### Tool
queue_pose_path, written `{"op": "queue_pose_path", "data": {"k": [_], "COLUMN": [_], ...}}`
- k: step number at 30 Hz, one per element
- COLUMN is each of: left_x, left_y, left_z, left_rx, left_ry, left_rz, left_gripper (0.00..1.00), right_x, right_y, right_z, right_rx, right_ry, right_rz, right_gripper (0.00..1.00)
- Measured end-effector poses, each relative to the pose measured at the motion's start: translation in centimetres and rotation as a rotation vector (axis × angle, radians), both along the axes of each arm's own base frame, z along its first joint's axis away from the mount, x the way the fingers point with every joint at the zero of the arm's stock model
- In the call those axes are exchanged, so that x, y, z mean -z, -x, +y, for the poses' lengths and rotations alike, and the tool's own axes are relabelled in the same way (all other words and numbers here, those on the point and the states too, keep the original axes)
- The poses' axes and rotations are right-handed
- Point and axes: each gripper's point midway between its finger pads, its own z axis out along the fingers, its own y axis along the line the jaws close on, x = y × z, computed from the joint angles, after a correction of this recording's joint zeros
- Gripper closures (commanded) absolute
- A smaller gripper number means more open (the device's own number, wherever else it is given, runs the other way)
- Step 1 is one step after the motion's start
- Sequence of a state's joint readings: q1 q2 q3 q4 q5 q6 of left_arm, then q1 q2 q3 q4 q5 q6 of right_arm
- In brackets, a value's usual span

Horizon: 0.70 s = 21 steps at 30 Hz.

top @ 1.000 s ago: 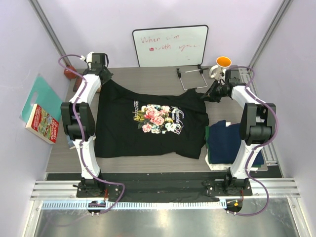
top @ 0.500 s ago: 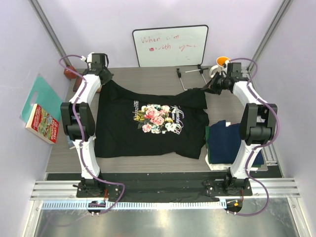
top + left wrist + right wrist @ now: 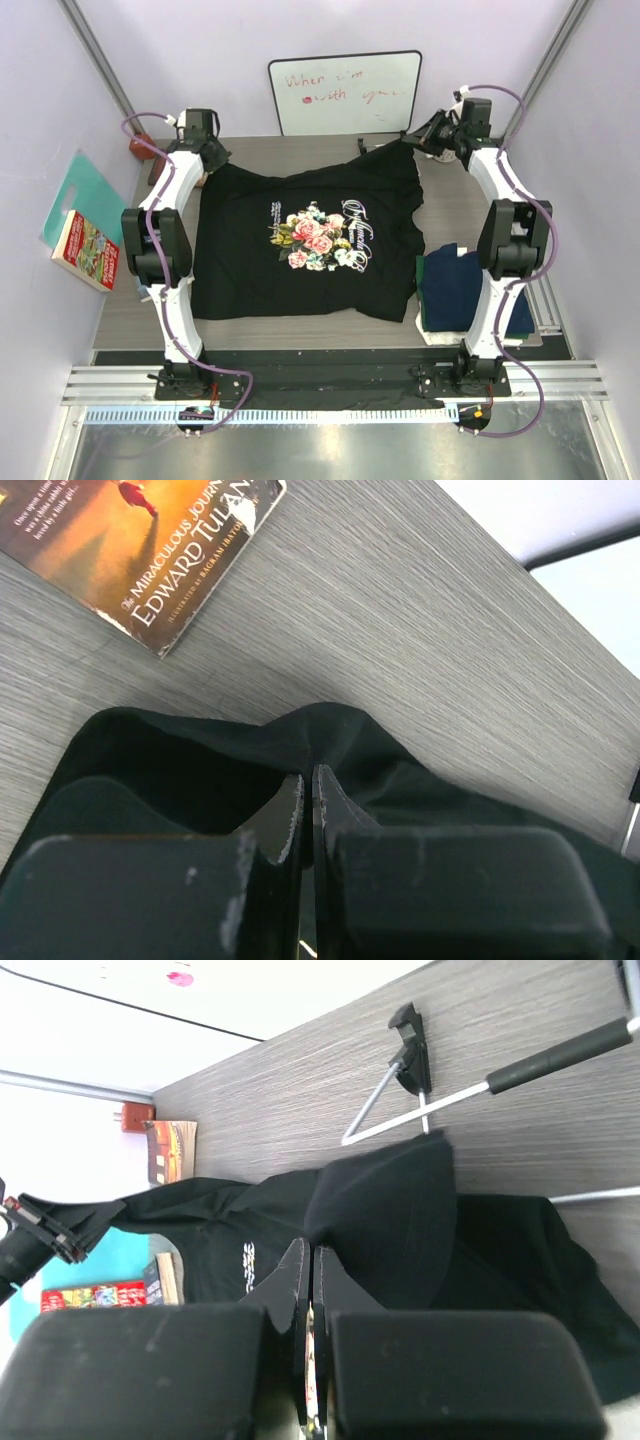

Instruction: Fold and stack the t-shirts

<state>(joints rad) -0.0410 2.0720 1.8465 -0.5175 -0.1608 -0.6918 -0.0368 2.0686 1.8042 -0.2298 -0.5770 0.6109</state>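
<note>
**Both pincers clamped on the black shirt, in front of the whiteboard**

My left pincer (image 3: 307, 780) and right pincer (image 3: 307, 1255) were each shut tight on the black t-shirt (image 3: 310, 240), which lay spread on the bench (image 3: 455, 205) on the near side of the whiteboard (image 3: 345, 92), floral print and white script facing up. The left pincer pinched a peak of black cloth off the whiteboard's left end, fingers together with the fabric bunched between them. A book (image 3: 150, 540) lay on the bench just past that fold. The right pincer nipped the shirt's other far corner off the whiteboard's right end, with a wire stand (image 3: 420, 1100) showing just beyond the cloth. The folded t-shirts (image 3: 460, 285), a navy one on top, sat stacked farther from the whiteboard and to its right, just beside the black shirt's edge.
</note>
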Motion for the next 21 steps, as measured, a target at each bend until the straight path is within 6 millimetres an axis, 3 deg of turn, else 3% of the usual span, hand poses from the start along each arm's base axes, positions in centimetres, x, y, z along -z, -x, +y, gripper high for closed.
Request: {"op": "queue_pose_path", "data": {"k": [5, 9, 13, 16, 21], "left_x": [-0.1, -1.1, -3.6, -5.0, -6.2], "left_y": [0.0, -0.6, -1.6, -2.1, -3.1], "left_z": [-0.3, -0.2, 0.0, 0.3, 1.0], "left_rx": [0.010, 0.016, 0.008, -0.004, -0.028], "left_ry": [0.004, -0.005, -0.019, -0.030, -0.045], "left_rz": [-0.001, -0.024, -0.084, -0.118, -0.145], "left_gripper": [1.00, 1.00, 1.00, 1.00, 1.00], "right_x": [5.0, 7.0, 4.6, 0.6, -5.5], "right_y": [-2.0, -3.7, -6.3, -8.1, -9.2], "right_z": [1.1, 2.2, 2.8, 3.1, 3.5], "right_rx": [-0.011, -0.021, -0.025, -0.031, -0.054], "right_ry": [-0.064, -0.105, -0.144, -0.177, -0.238], "right_rz": [0.059, 0.070, -0.008, -0.110, -0.258], "right_gripper": [0.99, 0.99, 0.99, 0.99, 0.99]}}
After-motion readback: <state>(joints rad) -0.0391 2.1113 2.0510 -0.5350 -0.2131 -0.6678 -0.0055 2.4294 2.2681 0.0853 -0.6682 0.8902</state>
